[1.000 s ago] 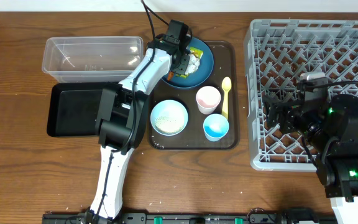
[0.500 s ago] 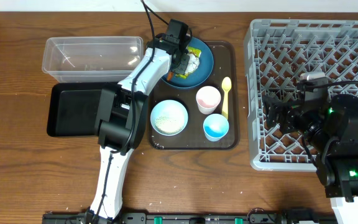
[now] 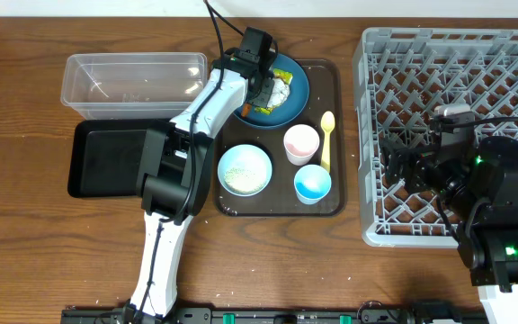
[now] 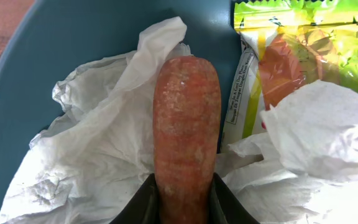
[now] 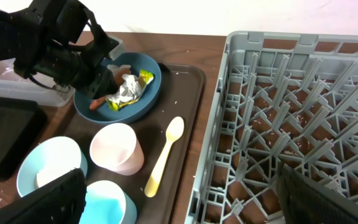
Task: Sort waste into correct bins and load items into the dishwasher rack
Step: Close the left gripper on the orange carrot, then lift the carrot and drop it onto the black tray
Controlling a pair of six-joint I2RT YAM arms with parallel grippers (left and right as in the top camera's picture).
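Note:
On the dark blue plate (image 4: pixel 73 50) lie a crumpled white napkin (image 4: pixel 98 155), a yellow-green-orange wrapper (image 4: pixel 303 43) and an orange carrot stick (image 4: pixel 186 143). My left gripper (image 3: pixel 263 85) hovers over the plate, shut on the near end of the carrot stick, black fingers (image 4: pixel 143 205) pressed to both its sides. My right gripper (image 5: pixel 185 205) hangs open with nothing in it over the left edge of the grey dishwasher rack (image 3: pixel 511 54). The clear tub (image 3: pixel 133 81) and the black tray (image 3: pixel 106 157) sit at the left.
The brown serving tray (image 3: pixel 331 76) also carries a light blue bowl (image 3: pixel 244 169) holding rice, a pale pink cup (image 3: pixel 300 143), a small light blue cup (image 3: pixel 312 184) and a pale yellow spoon (image 3: pixel 326 139). Rice grains dot the table.
The left gripper's jaws have closed in onto the carrot stick. Neither arm has visibly shifted, and the right gripper stays open.

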